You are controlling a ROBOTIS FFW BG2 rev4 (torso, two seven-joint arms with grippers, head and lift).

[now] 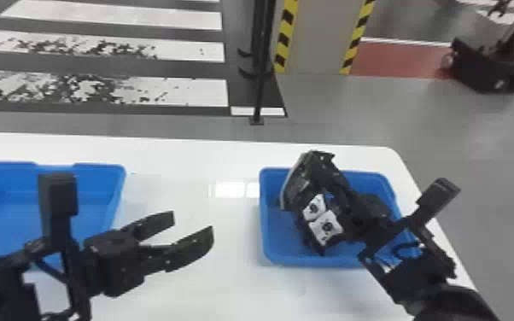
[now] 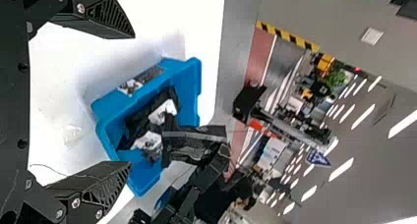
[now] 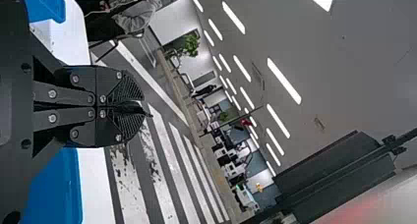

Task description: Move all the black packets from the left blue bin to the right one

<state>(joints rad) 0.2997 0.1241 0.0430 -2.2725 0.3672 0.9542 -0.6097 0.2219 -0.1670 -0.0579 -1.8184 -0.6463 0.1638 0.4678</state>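
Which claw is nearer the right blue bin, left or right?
Right. The right claw is over the right blue bin; the left claw is off to the bin's left, over the white table between the two bins.

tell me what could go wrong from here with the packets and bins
A dark sliver sticks out at the right gripper's closed fingertips; if it's a packet's edge, pulling away could drag that packet along. The right arm crosses over the right bin, so it might nudge it on the way out. The left arm hides part of the left bin, so a leftover packet could be missed.
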